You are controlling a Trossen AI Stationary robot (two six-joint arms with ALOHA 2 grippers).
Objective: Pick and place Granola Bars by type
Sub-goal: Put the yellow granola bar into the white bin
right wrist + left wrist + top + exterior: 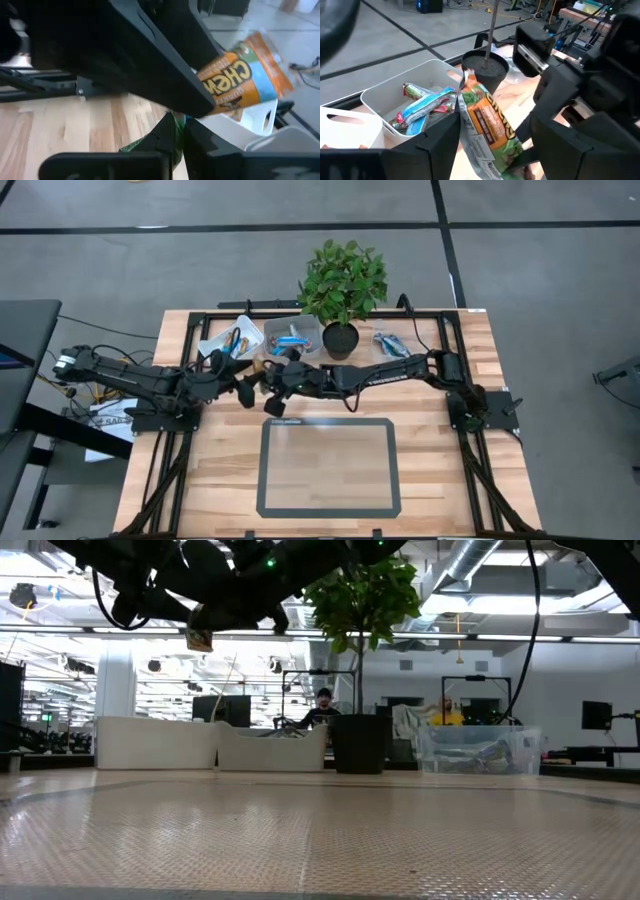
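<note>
One orange-tan granola bar (487, 120) with a green end is up in the air between both grippers, near the table's far side (262, 366). My right gripper (177, 132) is shut on it. My left gripper (495, 122) is open, one finger on each side of the bar's middle. In the right wrist view a left finger (150, 55) crosses in front of the bar (250, 75). In the low view the bar (199, 638) hangs below the dark grippers. Bright blue bars (422, 107) lie in a white tub (380, 100) beyond it. My right gripper pinches the bar's green end (176, 122) between its two fingers. The bar is lifted clear of the table and its orange part reaches away from the fingers toward the tubs. Whether my left gripper's fingers touch the bar's edges, I cannot tell.
Along the far edge stand a white tub (228, 340), a second tub with blue bars (295, 332), a potted plant (340, 340) and a clear tub (395, 343). A dark-framed mat (330, 422) lies on the near half of the wooden table.
</note>
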